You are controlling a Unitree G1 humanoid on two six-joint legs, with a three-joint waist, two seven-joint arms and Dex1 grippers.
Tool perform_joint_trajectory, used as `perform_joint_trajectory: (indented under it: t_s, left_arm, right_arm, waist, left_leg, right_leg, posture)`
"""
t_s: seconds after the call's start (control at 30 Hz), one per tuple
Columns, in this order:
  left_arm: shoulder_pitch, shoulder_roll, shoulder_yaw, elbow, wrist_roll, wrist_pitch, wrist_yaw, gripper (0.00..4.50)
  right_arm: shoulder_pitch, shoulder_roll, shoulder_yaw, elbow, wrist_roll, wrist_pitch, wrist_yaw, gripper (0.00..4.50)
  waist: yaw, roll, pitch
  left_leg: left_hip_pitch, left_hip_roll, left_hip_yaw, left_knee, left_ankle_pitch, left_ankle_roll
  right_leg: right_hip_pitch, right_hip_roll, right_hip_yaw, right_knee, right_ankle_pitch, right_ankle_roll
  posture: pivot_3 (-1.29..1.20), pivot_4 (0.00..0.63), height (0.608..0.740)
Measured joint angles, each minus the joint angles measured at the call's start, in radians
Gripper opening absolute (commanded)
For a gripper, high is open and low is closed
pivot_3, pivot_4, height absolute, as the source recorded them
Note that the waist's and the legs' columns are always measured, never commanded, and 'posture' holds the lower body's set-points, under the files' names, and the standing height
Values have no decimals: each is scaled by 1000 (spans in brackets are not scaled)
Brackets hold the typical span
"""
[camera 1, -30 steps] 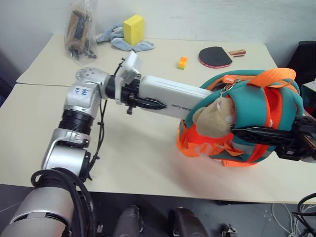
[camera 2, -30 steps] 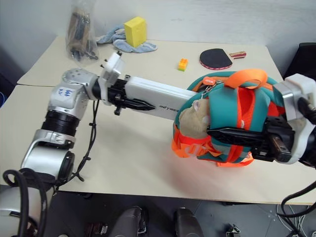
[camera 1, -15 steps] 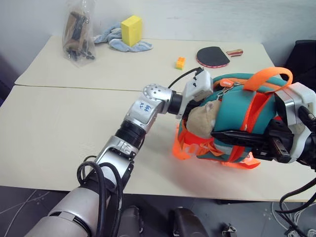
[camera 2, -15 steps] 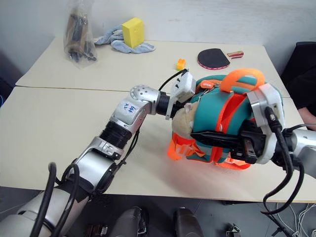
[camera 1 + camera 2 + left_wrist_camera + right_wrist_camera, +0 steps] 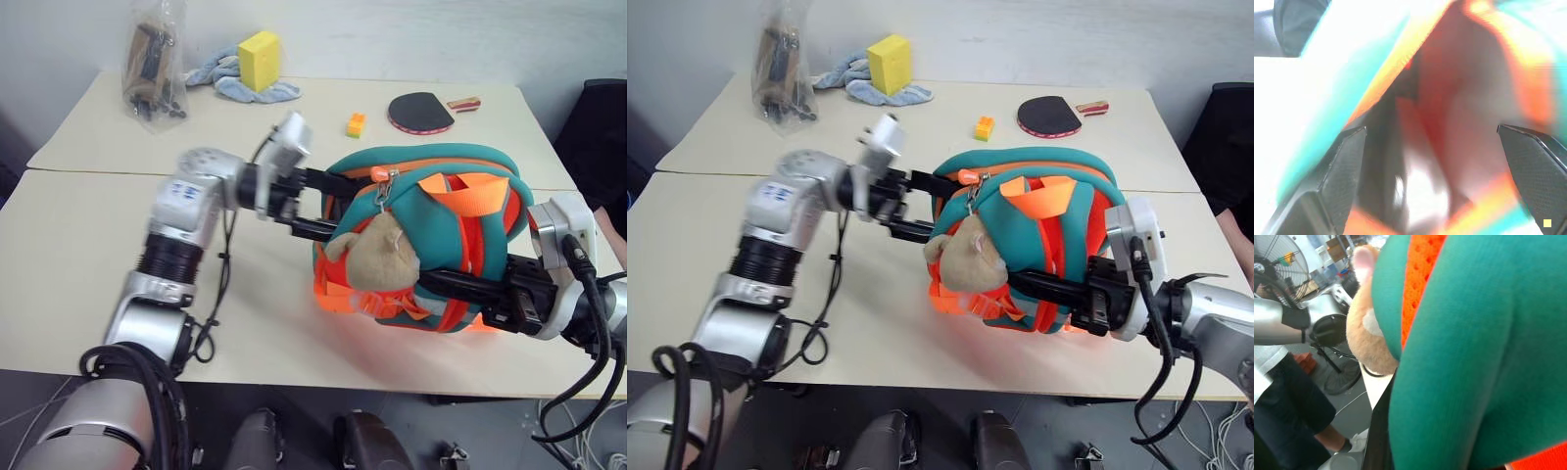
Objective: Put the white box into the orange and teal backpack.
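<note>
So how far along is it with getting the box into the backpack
Done, it seems: no white box outside the backpack, though its inside is too blurred to confirm. In hand: the right end effector grips the backpack, the left end effector is open at its mouth. Left: pull the left arm clear.

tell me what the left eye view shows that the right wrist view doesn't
Left eye view: the table with a yellow sponge block, blue cloth, plastic bag and paddle, plus the left end effector, open at the bag's mouth.
Right wrist view: a fan and a person's dark trouser leg in the room behind.
Both: the orange and teal backpack and its plush toy.
</note>
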Motion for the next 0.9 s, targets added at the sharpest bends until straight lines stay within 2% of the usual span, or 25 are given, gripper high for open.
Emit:
perform_joint_trajectory:
  t_s: [0.13,0.27,0.37,0.47,0.63,0.8,0.9]
  left_arm:
    - [-19,46,45,-3,-3,-26,35,4492]
    - [-28,99,101,-43,-86,74,23,4492]
    - [-10,144,136,-167,-229,260,-1,4492]
    - [76,162,114,-345,-302,312,-39,4492]
    - [141,117,4,-386,-249,251,1,4492]
    - [128,-12,-71,-316,-104,66,123,4492]
    - [129,-47,-77,-306,-101,39,134,4492]
  right_arm:
    - [-20,14,40,0,-15,-14,-21,0]
    - [-30,18,67,1,-22,-19,-33,0]
    - [-57,29,84,6,-25,-20,-51,0]
    - [-85,45,116,19,-58,-28,-83,0]
    - [-96,58,148,32,-102,-39,-96,0]
    - [-98,62,147,25,-96,-41,-103,0]
    - [-91,63,146,5,-79,-41,-102,0]
  waist:
    - [10,0,0]
    - [3,0,0]
    - [-1,0,0]
    - [-3,1,-1]
    - [5,1,-1]
    - [5,1,-1]
    - [3,1,-1]
  left_leg:
    - [-1,-3,-3,3,-1,1]
    - [-1,-3,-4,2,-1,2]
    - [-1,-3,-5,1,-1,1]
    - [0,-3,-5,1,0,1]
    - [0,-4,-8,2,2,1]
    - [-1,-5,-8,2,1,2]
    - [-1,-5,-8,1,1,2]
  right_leg:
    - [2,-2,-2,0,0,0]
    - [2,-3,-2,2,0,0]
    - [2,-3,-3,3,0,0]
    - [3,-3,-2,3,0,0]
    - [4,-2,-3,1,0,0]
    - [4,-2,-3,0,0,0]
    - [4,-2,-3,0,0,0]
  posture:
    - [0,150,740]
    - [0,150,740]
    - [0,150,740]
    - [0,150,740]
    - [0,150,740]
    - [0,150,740]
    - [0,150,740]
